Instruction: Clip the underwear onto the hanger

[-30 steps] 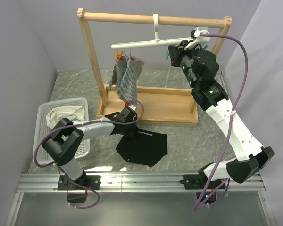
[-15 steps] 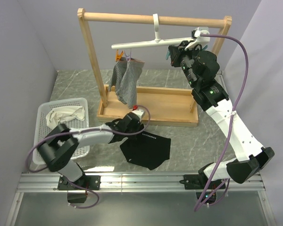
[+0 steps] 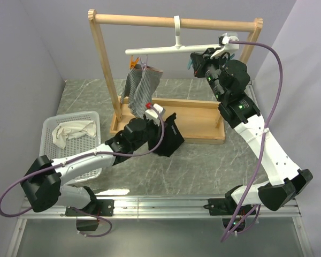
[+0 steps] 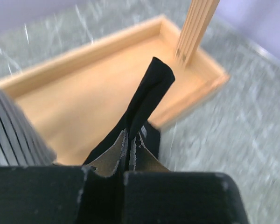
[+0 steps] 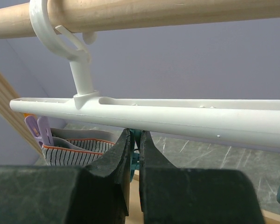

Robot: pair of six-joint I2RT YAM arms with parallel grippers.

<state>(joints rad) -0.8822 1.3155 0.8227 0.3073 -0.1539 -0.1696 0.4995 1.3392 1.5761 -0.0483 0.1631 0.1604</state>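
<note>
Rack (image 3: 174, 22) stands at the far middle of the table (image 3: 214, 166), with its base tray (image 3: 198, 120) flat on the table. Hanger (image 3: 166, 50) is hooked over the rack's top bar, right end higher than left. Garment (image 3: 142, 88) hangs under the hanger's left end, above the left part of the tray. Right gripper (image 3: 197, 61) sits under the hanger's right part, fingers closed against a clip (image 5: 136, 156). Basket (image 3: 48, 155) lies left of the rack and nearer, with a cloth (image 3: 72, 131) in it. Left gripper (image 4: 129, 154) is right of the basket, at the tray's front edge, pinching the underwear (image 3: 170, 140). The underwear hangs across that edge; contact with the table is unclear.
</note>
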